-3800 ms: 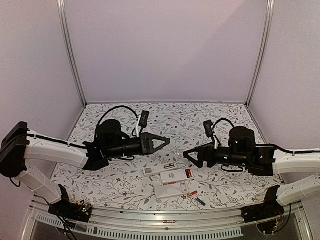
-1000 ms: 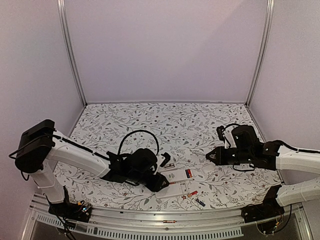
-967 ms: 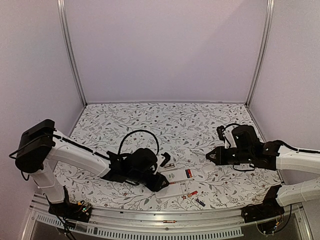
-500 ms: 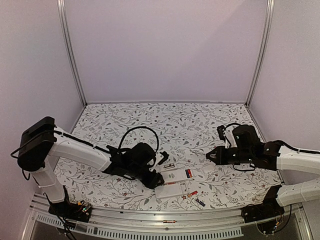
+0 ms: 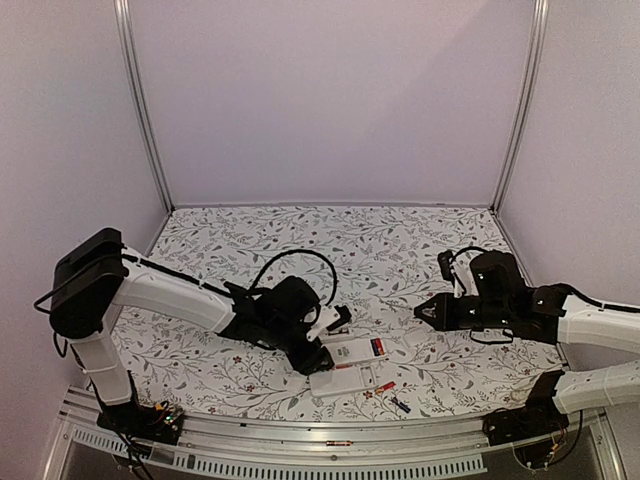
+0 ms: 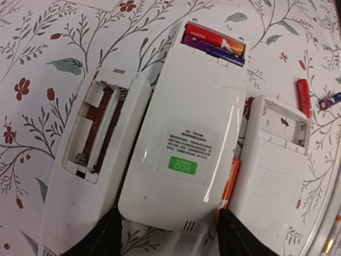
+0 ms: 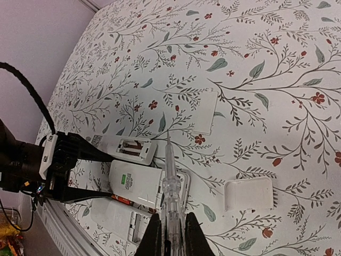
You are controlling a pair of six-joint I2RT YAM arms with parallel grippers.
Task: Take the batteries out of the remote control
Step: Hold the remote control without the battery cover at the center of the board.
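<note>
White plastic remotes lie three abreast on the flowered table (image 6: 32, 128). The middle remote (image 6: 186, 144) holds two batteries (image 6: 213, 41), one red-orange and one dark, in its open bay. The left gripper (image 6: 170, 226) has its jaws spread either side of that remote's near end, seemingly not gripping. The right gripper (image 7: 171, 229), well apart, pinches a thin clear stick (image 7: 168, 176). A loose red cell (image 6: 302, 96) lies beside the right-hand remote (image 6: 272, 170).

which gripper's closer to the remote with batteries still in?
Left. The left gripper is over that remote, jaws either side of its end; the right gripper sits off to its right, gripping a clear stick.
</note>
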